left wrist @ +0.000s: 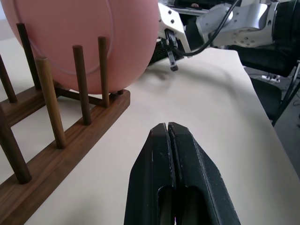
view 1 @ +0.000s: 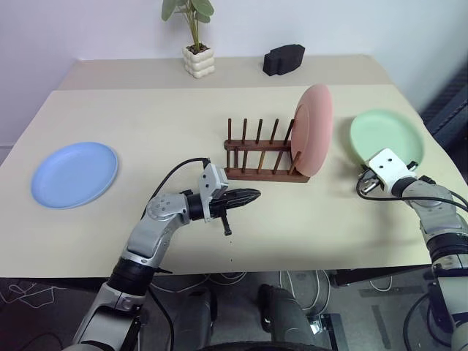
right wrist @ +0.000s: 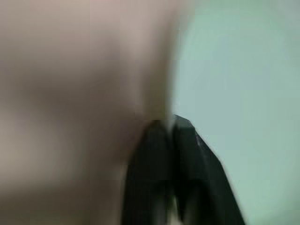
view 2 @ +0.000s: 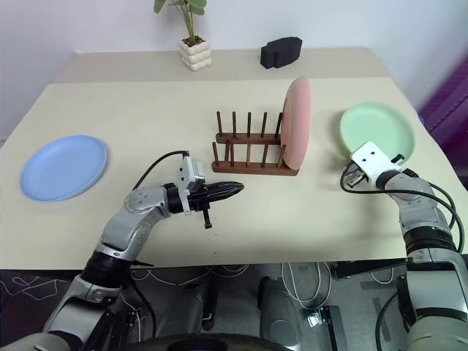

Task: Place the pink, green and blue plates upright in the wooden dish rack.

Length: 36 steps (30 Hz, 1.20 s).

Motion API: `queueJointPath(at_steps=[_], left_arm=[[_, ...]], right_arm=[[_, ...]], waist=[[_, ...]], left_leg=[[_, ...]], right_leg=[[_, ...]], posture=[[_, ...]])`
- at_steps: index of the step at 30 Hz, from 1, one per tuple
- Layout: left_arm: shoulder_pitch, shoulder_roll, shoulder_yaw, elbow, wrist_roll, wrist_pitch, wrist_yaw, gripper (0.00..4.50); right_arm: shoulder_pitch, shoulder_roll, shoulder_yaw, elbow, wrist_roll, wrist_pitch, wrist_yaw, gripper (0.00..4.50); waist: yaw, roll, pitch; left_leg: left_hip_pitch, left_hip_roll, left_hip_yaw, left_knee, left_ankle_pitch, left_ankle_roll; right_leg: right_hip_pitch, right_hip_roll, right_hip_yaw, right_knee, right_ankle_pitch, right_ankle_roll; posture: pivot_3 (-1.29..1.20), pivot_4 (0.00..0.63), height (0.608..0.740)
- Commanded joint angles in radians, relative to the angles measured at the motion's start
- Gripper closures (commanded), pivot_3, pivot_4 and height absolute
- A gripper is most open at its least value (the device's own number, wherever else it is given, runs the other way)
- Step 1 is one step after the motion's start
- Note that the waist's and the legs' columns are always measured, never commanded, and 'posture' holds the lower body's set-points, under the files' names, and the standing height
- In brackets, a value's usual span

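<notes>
The pink plate stands upright in the right end of the wooden dish rack at mid-table. The green plate lies flat to the rack's right. My right gripper is at its near left rim, fingers closed astride the edge, table on one side and green on the other. The blue plate lies flat at the far left. My left gripper hovers just in front of the rack, pointing right, shut and empty; its closed fingers show with the pink plate beyond.
A potted plant in a white pot and a black object stand at the back of the beige table. The table's front edge runs just under both arms.
</notes>
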Motion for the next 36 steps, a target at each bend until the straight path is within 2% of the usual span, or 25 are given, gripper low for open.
queueJointPath(at_steps=[1,5,8,14,18,22,24,30,33,36], left_arm=[[-0.012,0.0,0.009,-0.028,-0.006,-0.009,0.0,4.5],[-0.01,0.003,0.009,-0.031,-0.008,-0.01,-0.004,4.5],[-0.006,0.006,0.008,-0.031,-0.011,-0.009,-0.009,4.5],[-0.013,-0.002,-0.001,-0.02,-0.008,-0.005,-0.012,4.5],[-0.018,-0.008,-0.007,-0.018,-0.008,-0.001,-0.014,4.5],[-0.011,-0.008,-0.005,-0.027,-0.008,0.004,-0.013,4.5],[-0.008,-0.007,-0.005,-0.032,-0.009,0.007,-0.011,4.5],[0.003,-0.001,0.001,-0.047,-0.011,0.011,-0.004,4.5],[0.003,0.0,0.002,-0.05,-0.012,0.013,-0.003,4.5],[-0.003,0.0,0.002,-0.06,-0.014,0.022,0.001,4.5]], right_arm=[[0.033,-0.004,-0.031,-0.037,-0.012,-0.02,-0.064,4.47],[0.089,-0.032,-0.073,-0.169,-0.033,-0.022,-0.175,4.47],[0.117,-0.056,-0.151,-0.351,-0.036,-0.006,-0.261,4.47],[0.077,-0.036,-0.274,-0.766,0.136,0.12,-0.181,4.47],[-0.025,0.015,-0.265,-1.052,0.43,0.227,-0.036,4.47],[-0.037,0.099,-0.243,-1.3,0.869,0.516,-0.002,4.47],[-0.032,0.137,-0.24,-1.363,1.004,0.594,-0.022,4.47],[-0.009,0.25,-0.218,-1.423,1.264,0.737,-0.115,4.47],[0.011,0.311,-0.206,-1.416,1.308,0.768,-0.174,4.47],[0.07,0.34,-0.172,-1.369,1.289,0.824,-0.218,4.47]], waist=[[0.001,0.0,0.0],[0.0,0.0,0.0],[0.0,0.002,0.001],[-0.002,0.003,0.001],[0.0,0.003,0.001],[0.006,0.001,0.001],[0.006,0.001,0.001],[0.003,0.001,0.001],[0.001,0.001,0.001],[0.003,0.001,0.001]], left_leg=[[0.0,0.0,0.0,0.0,0.0,0.0],[0.0,0.0,0.0,0.0,0.0,0.0],[0.0,0.0,0.0,0.0,0.0,0.0],[0.0,0.001,0.001,-0.001,0.0,0.0],[0.0,0.001,0.001,-0.001,0.0,0.0],[-0.001,0.003,-0.001,0.0,0.0,0.0],[-0.001,0.004,-0.002,0.0,0.0,0.0],[-0.001,0.004,-0.002,0.0,0.0,0.0],[-0.001,0.004,-0.001,0.0,0.0,0.0],[-0.001,0.004,-0.001,0.0,0.0,0.0]], right_leg=[[0.0,0.0,0.0,0.0,0.0,0.0],[0.0,0.0,0.0,0.0,0.0,0.0],[0.0,0.0,0.001,0.0,0.0,0.0],[-0.002,0.001,0.002,0.002,0.0,0.0],[-0.002,0.001,0.002,0.001,0.0,0.0],[-0.002,0.001,0.001,0.001,0.0,0.0],[-0.001,0.0,0.0,0.001,0.0,0.0],[-0.001,0.0,0.0,0.001,0.0,0.0],[-0.002,0.0,0.0,0.001,0.0,0.0],[-0.002,0.0,0.0,0.001,0.0,0.0]], posture=[[0.0,0.15,0.737],[0.0,0.15,0.737],[0.0,0.15,0.737],[0.0,0.15,0.737],[0.0,0.15,0.737],[0.0,0.15,0.737],[0.0,0.15,0.737],[0.0,0.15,0.737],[0.0,0.15,0.737],[0.0,0.15,0.737]])
